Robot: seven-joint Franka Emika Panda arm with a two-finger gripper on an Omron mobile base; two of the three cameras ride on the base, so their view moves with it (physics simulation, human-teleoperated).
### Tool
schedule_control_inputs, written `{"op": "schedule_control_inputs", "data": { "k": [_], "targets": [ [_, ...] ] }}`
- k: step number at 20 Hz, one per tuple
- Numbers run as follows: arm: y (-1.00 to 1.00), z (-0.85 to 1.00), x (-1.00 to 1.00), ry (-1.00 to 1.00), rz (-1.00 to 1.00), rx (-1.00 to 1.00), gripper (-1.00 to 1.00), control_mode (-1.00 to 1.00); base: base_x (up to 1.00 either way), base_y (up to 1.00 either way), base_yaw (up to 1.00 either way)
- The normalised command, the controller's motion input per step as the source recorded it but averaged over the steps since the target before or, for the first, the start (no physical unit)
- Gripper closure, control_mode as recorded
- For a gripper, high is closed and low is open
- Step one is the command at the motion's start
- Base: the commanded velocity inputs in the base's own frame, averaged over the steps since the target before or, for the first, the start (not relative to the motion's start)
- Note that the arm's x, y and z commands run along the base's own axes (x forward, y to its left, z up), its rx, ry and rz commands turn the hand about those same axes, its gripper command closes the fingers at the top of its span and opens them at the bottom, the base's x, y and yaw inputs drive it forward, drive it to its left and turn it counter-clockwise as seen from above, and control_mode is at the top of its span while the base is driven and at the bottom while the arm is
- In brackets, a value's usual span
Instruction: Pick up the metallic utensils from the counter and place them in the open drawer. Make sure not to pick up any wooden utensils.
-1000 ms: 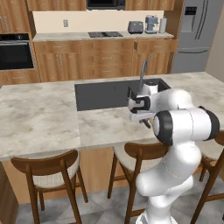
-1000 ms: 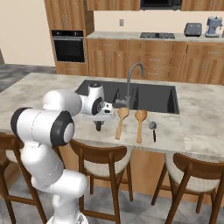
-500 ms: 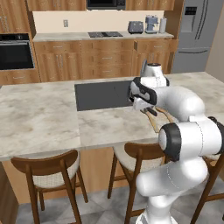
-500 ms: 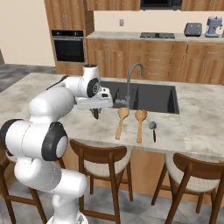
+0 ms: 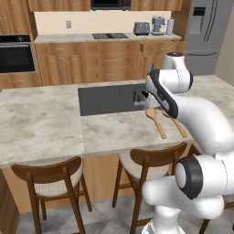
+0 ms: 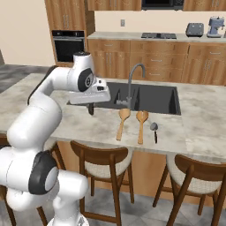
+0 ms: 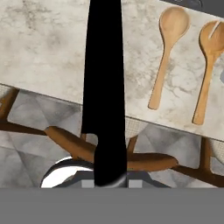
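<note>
Black and slim, a knife point(image 7: 104, 87) runs straight up the middle of the hand view, its handle end low in the frame where the claw point(image 7: 109, 181) is clamped on it, its long axis crosswise to the way the claw points. In the right base view the claw point(image 6: 91, 107) hangs left of centre above the beige tabletop point(image 6: 88, 126). Further right lie two wooden spoons point(image 6: 130, 125), then a second dark utensil point(image 6: 154, 131) right of centre. I see no open drawer, so the carry direction stays unsettled.
</note>
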Motion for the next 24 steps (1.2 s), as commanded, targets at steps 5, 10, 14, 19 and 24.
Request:
{"op": "schedule_control_inputs", "data": {
  "k": [5, 10, 14, 19, 24],
  "targets": [
    [-0.01, 0.28, -0.76, -0.12, 0.00, 0.00, 1.00, -1.00, 0.00, 0.00, 0.00],
    [-0.09, -0.06, -0.63, -0.23, 0.02, 0.04, 1.00, -1.00, 0.00, 0.00, 0.00],
    [0.01, 0.00, -0.38, -0.27, 0.01, 0.00, 1.00, -1.00, 0.00, 0.00, 0.00],
    [0.00, 0.11, -0.18, -0.31, 0.03, 0.00, 1.00, -1.00, 0.00, 0.00, 0.00],
    [0.00, 0.13, -0.23, -0.11, 0.04, 0.00, 1.00, -1.00, 0.00, 0.00, 0.00]
  ]
}}
